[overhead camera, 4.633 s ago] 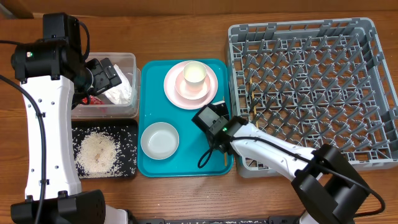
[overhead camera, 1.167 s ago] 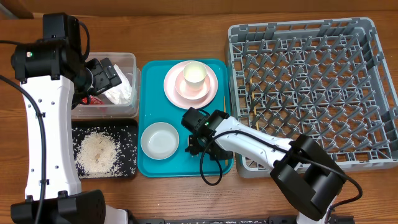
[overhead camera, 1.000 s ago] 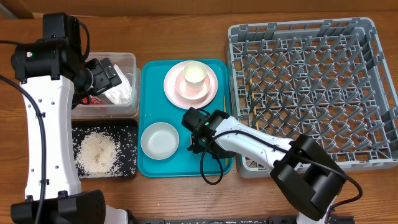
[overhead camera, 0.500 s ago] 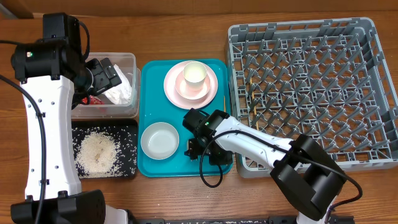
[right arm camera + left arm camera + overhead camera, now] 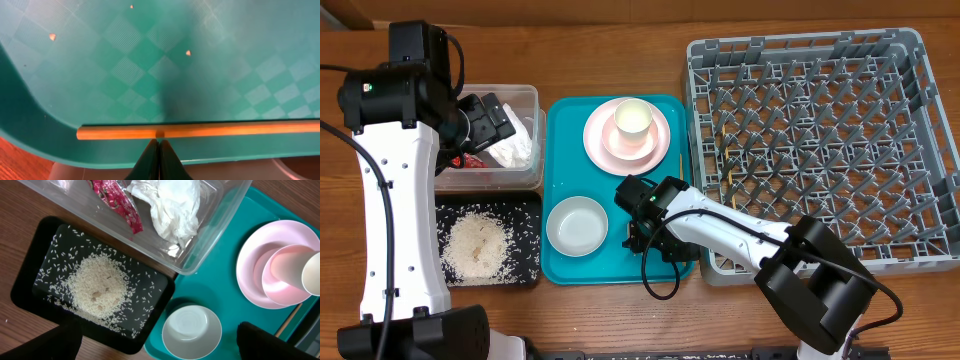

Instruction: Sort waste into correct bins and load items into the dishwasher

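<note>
My right gripper is shut, and its tips touch a wooden chopstick that lies along the front right rim of the teal tray. The pink plate carries the pink bowl with the cream cup in it. The greenish-white bowl stands on the tray's front left. My left gripper is open and empty above the clear tub, which holds the red wrapper and the napkin. The rice lies in the black tray.
The grey rack fills the right side, close against the teal tray. A thin wooden stick shows among its pegs near its left side. The right arm's cable loops over the tray's front edge.
The right gripper moved from the tray's right edge down to its front right corner. Over the last second it only shifted slightly. The left arm has not moved.
</note>
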Tool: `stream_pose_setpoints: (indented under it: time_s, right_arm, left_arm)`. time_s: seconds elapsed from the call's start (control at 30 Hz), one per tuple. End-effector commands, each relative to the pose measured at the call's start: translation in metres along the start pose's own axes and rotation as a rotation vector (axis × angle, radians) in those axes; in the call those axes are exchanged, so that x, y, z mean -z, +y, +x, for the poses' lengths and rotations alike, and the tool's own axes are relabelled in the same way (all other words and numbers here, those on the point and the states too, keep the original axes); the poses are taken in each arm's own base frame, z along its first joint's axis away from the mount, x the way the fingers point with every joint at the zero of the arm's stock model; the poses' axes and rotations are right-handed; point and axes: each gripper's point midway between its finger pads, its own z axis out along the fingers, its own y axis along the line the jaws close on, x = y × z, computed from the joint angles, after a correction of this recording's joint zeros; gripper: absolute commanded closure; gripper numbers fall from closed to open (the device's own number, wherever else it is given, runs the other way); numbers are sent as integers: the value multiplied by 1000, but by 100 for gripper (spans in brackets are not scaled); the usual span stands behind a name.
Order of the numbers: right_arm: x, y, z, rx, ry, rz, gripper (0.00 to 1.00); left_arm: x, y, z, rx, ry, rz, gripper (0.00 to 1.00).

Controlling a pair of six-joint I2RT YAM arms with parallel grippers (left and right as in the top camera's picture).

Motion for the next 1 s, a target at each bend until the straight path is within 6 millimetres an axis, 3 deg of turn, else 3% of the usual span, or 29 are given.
stream_pose_setpoints:
  time_s: [0.0, 0.1, 0.23, 0.43, 0.63, 0.97]
  right_arm:
    - [-1, 4, -6, -36, -27, -33, 96]
    - [1, 15, -16, -41, -85, -100, 96]
    - [1, 17, -15, -57, -81, -106, 96]
    - [0, 9, -3, -53, -17, -55, 96]
    - [0, 18, 7, -69, 24, -90, 96]
    - [1, 25, -6, -112, -40, -143, 96]
  left_arm:
    - [0, 3, -1, -11, -2, -11, 0]
    - [0, 3, -1, -11, -3, -10, 0]
    - [0, 3, -1, -12, -3, -10, 0]
    - [0, 3, -1, -11, -2, -11, 0]
    - [0, 3, -1, -11, -2, -11, 0]
    - [0, 3, -1, -11, -2, -11, 0]
